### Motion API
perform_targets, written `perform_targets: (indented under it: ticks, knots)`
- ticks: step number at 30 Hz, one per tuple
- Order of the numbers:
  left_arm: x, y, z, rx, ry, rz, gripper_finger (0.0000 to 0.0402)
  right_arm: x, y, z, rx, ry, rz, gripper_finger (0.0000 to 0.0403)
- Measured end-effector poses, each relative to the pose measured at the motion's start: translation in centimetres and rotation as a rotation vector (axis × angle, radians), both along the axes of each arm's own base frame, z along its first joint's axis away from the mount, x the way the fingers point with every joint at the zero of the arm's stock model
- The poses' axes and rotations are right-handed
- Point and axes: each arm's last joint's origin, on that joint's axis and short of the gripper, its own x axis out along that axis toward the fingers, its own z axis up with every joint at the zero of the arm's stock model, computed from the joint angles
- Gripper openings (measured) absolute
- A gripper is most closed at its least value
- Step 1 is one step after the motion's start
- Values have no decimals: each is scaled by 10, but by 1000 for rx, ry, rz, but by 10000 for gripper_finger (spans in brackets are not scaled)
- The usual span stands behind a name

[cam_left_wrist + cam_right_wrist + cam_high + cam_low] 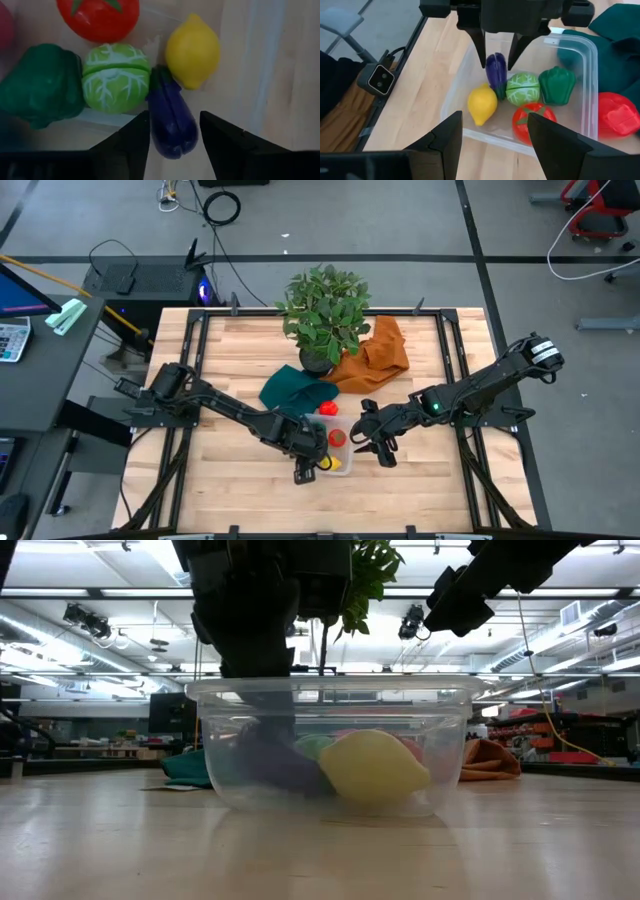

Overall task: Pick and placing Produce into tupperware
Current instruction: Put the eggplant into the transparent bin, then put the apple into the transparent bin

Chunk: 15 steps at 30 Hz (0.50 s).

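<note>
the tupperware (335, 452) was seen at lower centre of the high view, on the wooden table (230, 350), with the left gripper (312, 463) lowered into its lower-left part. in the left wrist view the fingers (131, 145) were spread to either side of an eggplant (171, 119) lying on the container floor; a gap showed on both sides, so it was judged released, not pinched. beside it in that view were a lemon (193, 50), a cabbage (115, 76), a green pepper (42, 85) and a tomato (98, 17), all inside the walls. the same five pieces were confirmed in the right wrist view, grouped at centre. the right gripper (375, 438) was held just right of the container in the high view, its fingers spread and nothing between them. one red piece (617, 116) was seen outside the rim at the right edge of the right wrist view, next to the green cloth (295, 390). the task was judged nearly done: five pieces placed, the red piece left to be picked and dropped in. whether further produce lay behind the plant (322, 310) or the orange cloth (378, 352) at upper centre could not be told.
</note>
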Motion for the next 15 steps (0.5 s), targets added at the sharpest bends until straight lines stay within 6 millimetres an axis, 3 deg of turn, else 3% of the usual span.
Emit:
perform_targets:
  ticks: [8, 15]
  knots:
    - [3, 0, 5, 57, -40, -17, 209, 0, 0, 0, -9, -3, 7, 191]
    - [6, -1, 15, 92, -45, -63, 209, 0, 0, 0, -21, -8, 16, 190]
